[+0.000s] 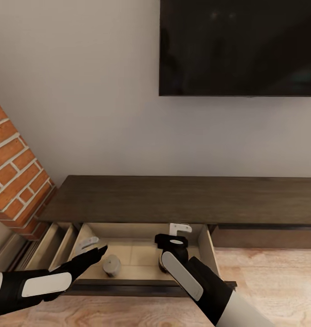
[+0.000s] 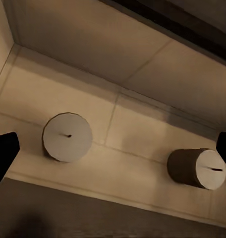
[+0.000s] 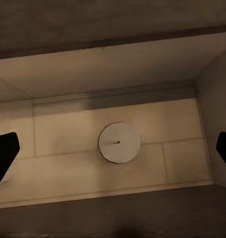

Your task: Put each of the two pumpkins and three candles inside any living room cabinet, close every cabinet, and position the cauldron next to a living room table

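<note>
**Two candles in the open drawer**

The cabinet (image 1: 183, 200) has a drawer (image 1: 142, 254) pulled out. One candle (image 1: 112, 265) stands near its front edge; another (image 2: 198, 168) stands beside it. Left pincer (image 1: 92, 250) and right pincer (image 1: 176, 236) hover above, both spread open, empty.

A home living room: a dark television (image 1: 239, 45) hangs on a pale wall above a long, low wooden cabinet (image 1: 183, 199), a brick column (image 1: 17, 168) stands beside it, and light wood flooring (image 1: 269, 272) runs below.

two candles (image 2: 67, 137) in open cabinet (image 1: 183, 200) drawer, seemingly well apart
</note>
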Tool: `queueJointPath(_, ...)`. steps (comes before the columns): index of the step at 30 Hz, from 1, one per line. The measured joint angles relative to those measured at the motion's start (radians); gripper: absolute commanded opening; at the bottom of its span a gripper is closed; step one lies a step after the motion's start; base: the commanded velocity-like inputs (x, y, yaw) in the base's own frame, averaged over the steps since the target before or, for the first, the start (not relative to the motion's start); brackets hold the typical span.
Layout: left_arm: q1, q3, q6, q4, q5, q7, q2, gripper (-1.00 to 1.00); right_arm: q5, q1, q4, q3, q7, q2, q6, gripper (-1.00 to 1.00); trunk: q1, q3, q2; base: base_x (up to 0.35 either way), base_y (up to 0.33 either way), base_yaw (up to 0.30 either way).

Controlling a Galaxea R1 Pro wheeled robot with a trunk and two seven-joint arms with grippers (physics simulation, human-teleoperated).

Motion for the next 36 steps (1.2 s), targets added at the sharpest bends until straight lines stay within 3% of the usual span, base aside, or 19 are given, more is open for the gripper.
queueJointPath(16, 0.0, 0.001, 0.0, -0.001, -0.001, 0.0, 0.001, 1.0, 0.0, 0.0, -0.002, 0.029, 0.0, 0.001, -0.001, 1.0, 0.0, 0.001, 0.0, -0.336, 0.0, 0.0)
queueJointPath(36, 0.0, 0.0, 0.001, -0.001, -0.001, -0.001, 0.0, 1.0, -0.001, 0.0, -0.001, 0.029, 0.0, -0.002, -0.002, 1.0, 0.0, 0.029, 0.0, -0.337, -0.006, 0.0)
